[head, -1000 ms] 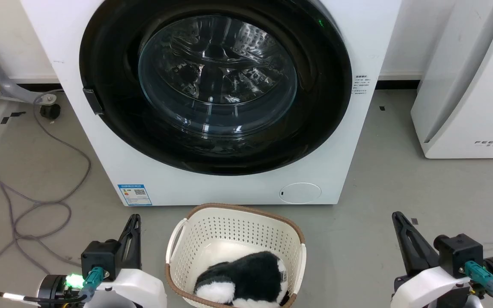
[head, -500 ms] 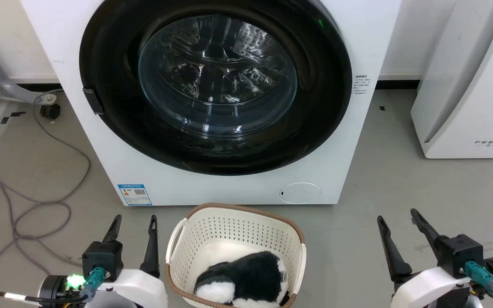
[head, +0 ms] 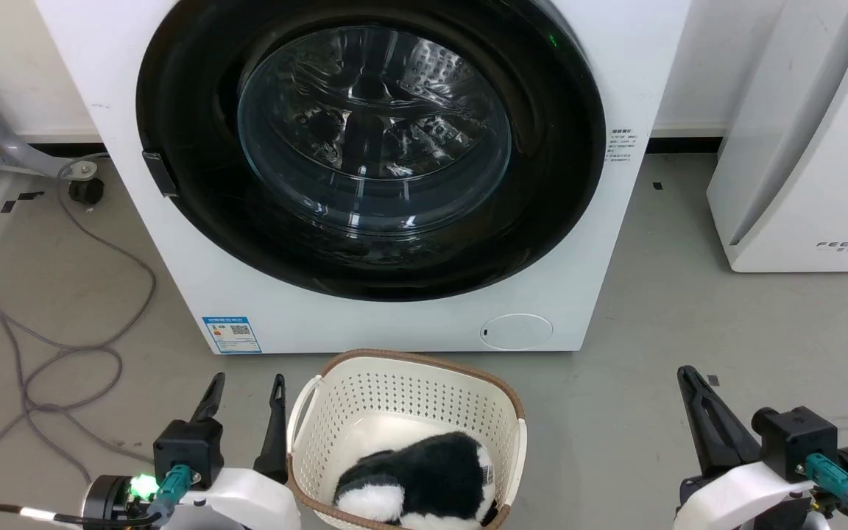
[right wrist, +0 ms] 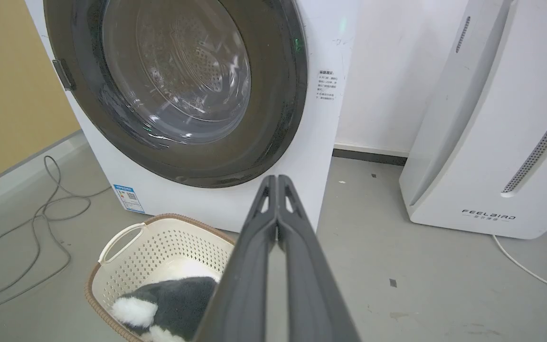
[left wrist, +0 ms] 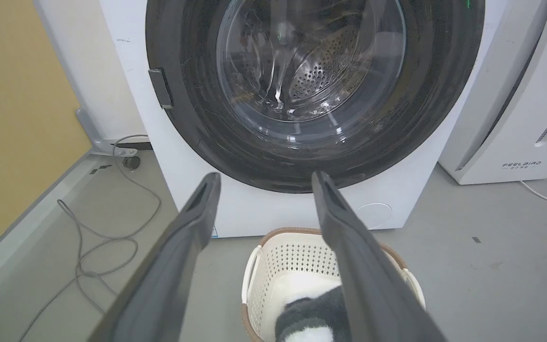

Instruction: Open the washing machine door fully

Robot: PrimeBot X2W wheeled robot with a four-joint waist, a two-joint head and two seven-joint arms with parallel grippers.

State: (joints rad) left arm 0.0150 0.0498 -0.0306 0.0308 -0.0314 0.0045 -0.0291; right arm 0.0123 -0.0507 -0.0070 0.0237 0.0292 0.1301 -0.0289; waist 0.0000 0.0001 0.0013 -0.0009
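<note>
The left gripper [head: 247,381] hangs low with its jaws spread fairly wide and nothing between them. The right gripper [head: 685,375] has its two fingers pressed together tip to tip, holding nothing. Ahead of both and well apart from them, the washing machine door [head: 372,147] lies flat against the front of the washing machine [head: 394,327], its small dark latch tab [head: 159,173] on the rim beyond the left jaws. Just beside the left jaws, on their inner side, stands a cream perforated laundry basket [head: 424,357] holding a black and white plush toy [head: 424,478]. Grey cables [head: 63,353] trail over the floor outside the left jaws; a white FEELBIRD appliance [head: 799,147] stands beyond the right jaws.
</note>
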